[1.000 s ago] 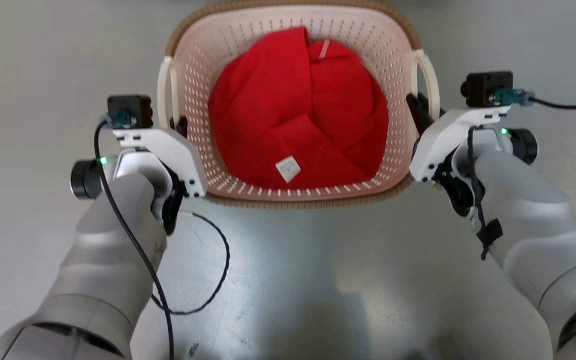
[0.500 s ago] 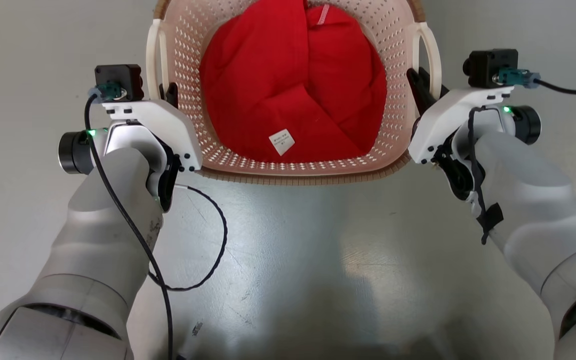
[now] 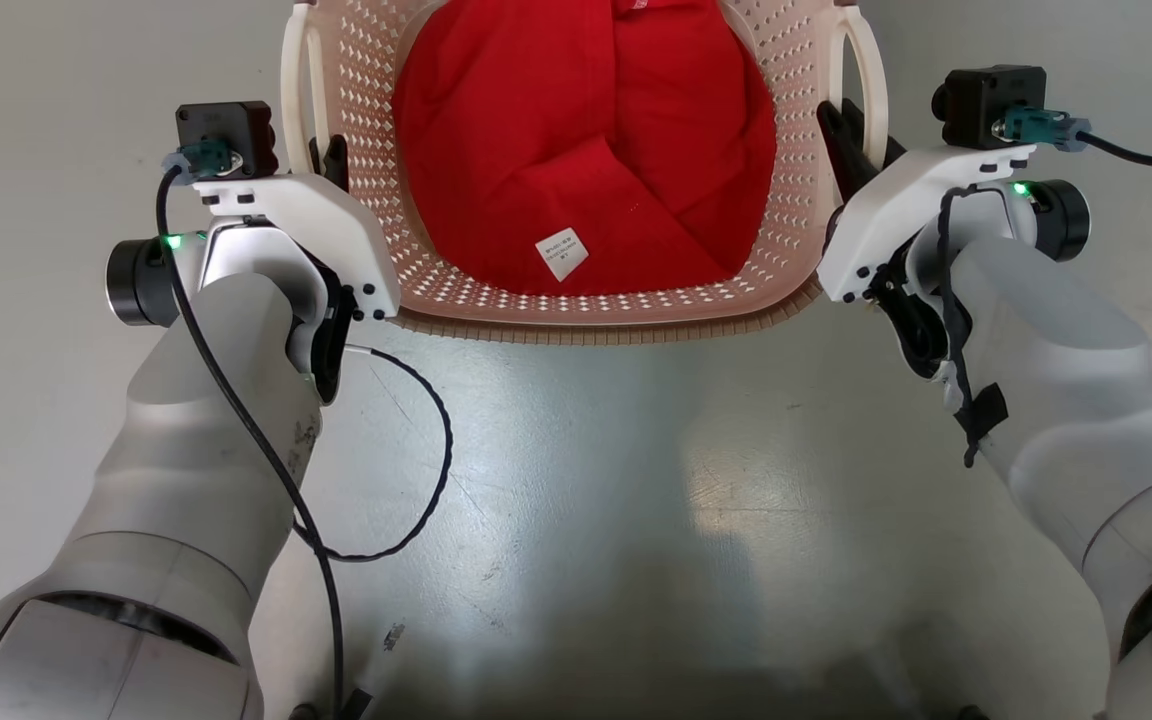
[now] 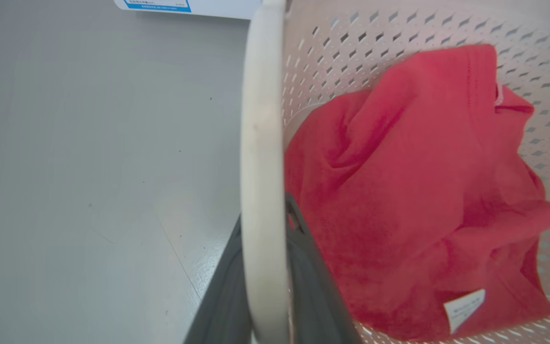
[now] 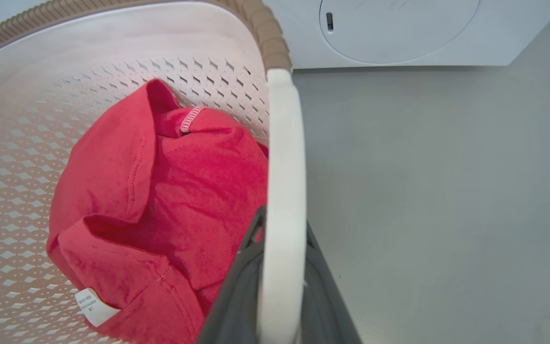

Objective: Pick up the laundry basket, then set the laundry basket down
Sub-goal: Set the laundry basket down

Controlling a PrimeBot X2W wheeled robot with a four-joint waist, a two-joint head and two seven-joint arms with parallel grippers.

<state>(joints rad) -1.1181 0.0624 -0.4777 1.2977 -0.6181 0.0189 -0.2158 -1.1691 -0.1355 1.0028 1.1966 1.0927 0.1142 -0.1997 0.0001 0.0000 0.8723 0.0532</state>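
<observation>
The laundry basket [image 3: 596, 305] is cut off by the head view's top edge; print on the tag [image 3: 561, 254] is too small to read.

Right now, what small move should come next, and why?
Probably lower both arms together, level: the left gripper and right gripper are each shut on a white loop handle of the laundry basket, and the red garment sits centred.
</observation>
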